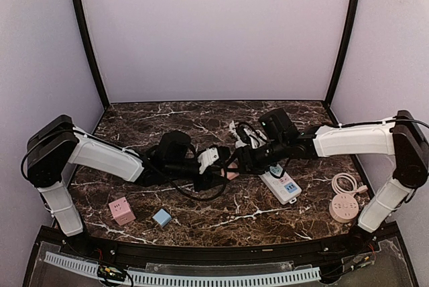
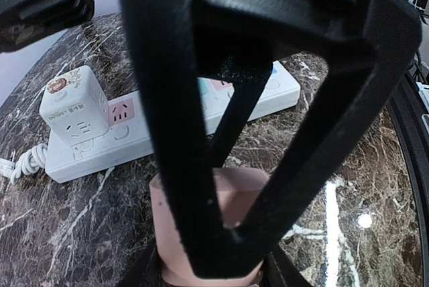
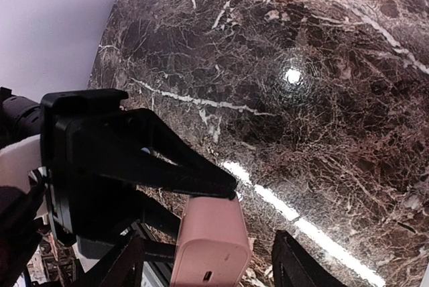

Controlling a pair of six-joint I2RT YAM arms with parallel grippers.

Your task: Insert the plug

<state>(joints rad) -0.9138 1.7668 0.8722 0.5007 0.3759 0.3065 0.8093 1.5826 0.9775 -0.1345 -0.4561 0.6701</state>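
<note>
A pink plug (image 1: 232,175) sits low over the marble table's middle, held by my left gripper (image 1: 224,170), which is shut on it. In the left wrist view the plug (image 2: 234,193) fills the bottom centre between my fingers. My right gripper (image 1: 240,161) is open, its fingers (image 3: 299,260) on either side of the plug (image 3: 213,237) with a gap on the right. The white power strip (image 1: 284,186) lies just right of the plug. In the left wrist view the strip (image 2: 134,136) carries a white cube adapter (image 2: 74,106).
A pink cube socket (image 1: 121,210) and a small blue cube (image 1: 161,217) lie front left. A round pink socket (image 1: 343,207) with a coiled cable (image 1: 345,182) sits front right. A black cable (image 1: 194,194) loops under the left gripper. White cables (image 1: 238,130) lie behind the right gripper.
</note>
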